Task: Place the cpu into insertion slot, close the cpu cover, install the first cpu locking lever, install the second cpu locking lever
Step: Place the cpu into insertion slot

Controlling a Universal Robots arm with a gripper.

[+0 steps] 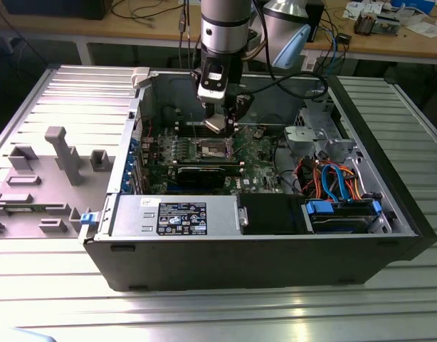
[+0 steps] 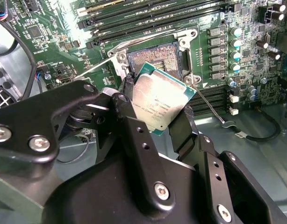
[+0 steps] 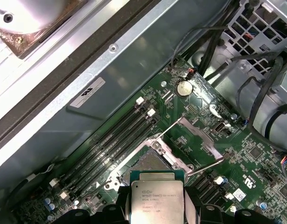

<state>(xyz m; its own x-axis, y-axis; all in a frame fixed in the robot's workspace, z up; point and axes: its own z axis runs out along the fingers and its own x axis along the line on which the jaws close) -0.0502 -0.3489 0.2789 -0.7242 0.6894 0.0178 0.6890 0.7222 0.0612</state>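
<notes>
My gripper (image 2: 155,107) is shut on the cpu (image 2: 158,99), a flat square chip with a silvery top, pinched at two opposite edges by the black fingers (image 2: 181,128). The chip hangs tilted just above the insertion slot (image 2: 153,57), whose dark contact field lies bare inside its metal rim. In the first wrist view the cpu (image 3: 157,198) is at the near edge of the insertion slot (image 3: 150,161). The cpu cover (image 3: 199,139) stands swung open beside it. Two thin wire levers (image 2: 211,109) stick out, unlatched. In the exterior view the gripper (image 1: 220,122) hovers over the motherboard inside the case.
Long black memory slots (image 3: 111,144) run beside the socket. A black graphics card (image 1: 204,173), the power supply (image 1: 176,217), a grey drive cage (image 1: 325,139) and coloured cables (image 1: 332,178) crowd the open case. A grey fixture plate (image 1: 55,164) lies at the exterior view's left.
</notes>
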